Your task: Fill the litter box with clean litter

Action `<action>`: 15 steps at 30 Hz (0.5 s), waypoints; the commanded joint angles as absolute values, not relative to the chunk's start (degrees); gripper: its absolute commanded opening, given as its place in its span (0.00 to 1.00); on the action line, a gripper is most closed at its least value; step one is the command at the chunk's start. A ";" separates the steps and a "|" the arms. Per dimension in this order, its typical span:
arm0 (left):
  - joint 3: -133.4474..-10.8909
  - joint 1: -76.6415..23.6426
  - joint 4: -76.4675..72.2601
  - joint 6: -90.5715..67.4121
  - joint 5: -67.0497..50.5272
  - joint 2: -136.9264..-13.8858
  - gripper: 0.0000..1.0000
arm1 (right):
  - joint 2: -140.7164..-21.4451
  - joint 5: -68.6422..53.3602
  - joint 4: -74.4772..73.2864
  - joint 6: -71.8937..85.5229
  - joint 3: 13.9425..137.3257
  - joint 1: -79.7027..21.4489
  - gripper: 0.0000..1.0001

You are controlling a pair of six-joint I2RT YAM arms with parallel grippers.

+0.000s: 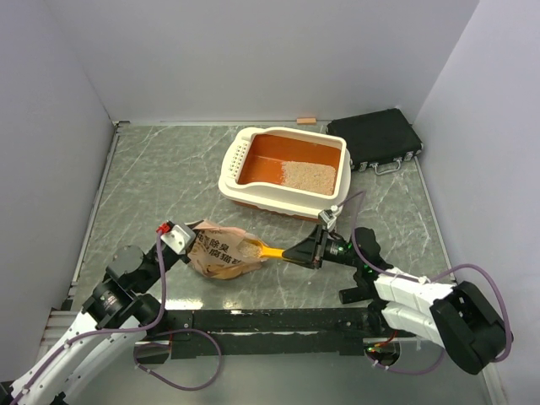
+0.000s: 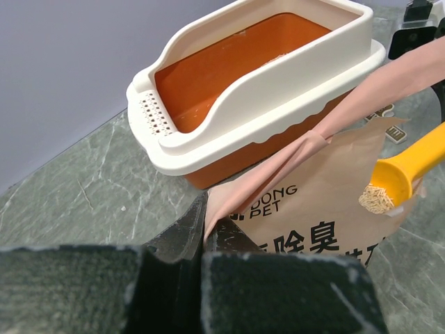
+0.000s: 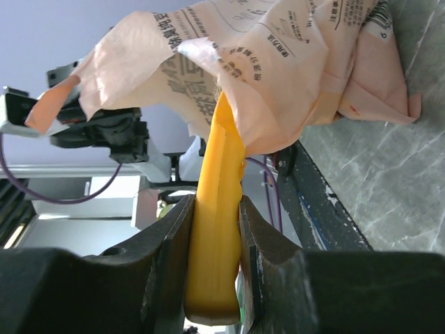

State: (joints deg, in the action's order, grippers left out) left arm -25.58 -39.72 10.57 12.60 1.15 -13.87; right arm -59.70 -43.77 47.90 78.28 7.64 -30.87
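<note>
The litter box (image 1: 232, 173) stands at the back of the table, orange inside with a cream rim (image 2: 278, 90). A patch of clean litter (image 1: 308, 175) lies in its right end. In front of it lies the crumpled tan paper bag (image 1: 221, 251). My left gripper (image 1: 187, 239) is shut on the bag's left edge, pinching the paper (image 2: 204, 223). My right gripper (image 1: 308, 251) is shut on the handle of the yellow scoop (image 3: 217, 229). The scoop's head reaches into the bag's mouth (image 3: 278, 62) and carries some granules (image 2: 375, 198).
A black flat case (image 1: 375, 139) lies at the back right, close to the litter box. A small orange block (image 1: 305, 121) sits against the back wall. White walls close in three sides, and a black rail (image 1: 270, 321) runs along the near edge.
</note>
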 commanded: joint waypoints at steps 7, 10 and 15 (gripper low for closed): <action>-25.66 -39.55 1.67 12.39 -0.53 -12.74 0.01 | -51.24 -39.64 59.93 82.61 1.06 -29.62 0.00; -25.66 -39.55 1.76 12.22 -0.44 -12.92 0.01 | -51.24 -39.02 64.50 83.75 0.18 -29.71 0.00; -25.40 -39.55 1.32 12.30 -0.53 -12.57 0.01 | -51.42 -38.85 68.28 84.64 -2.28 -29.71 0.00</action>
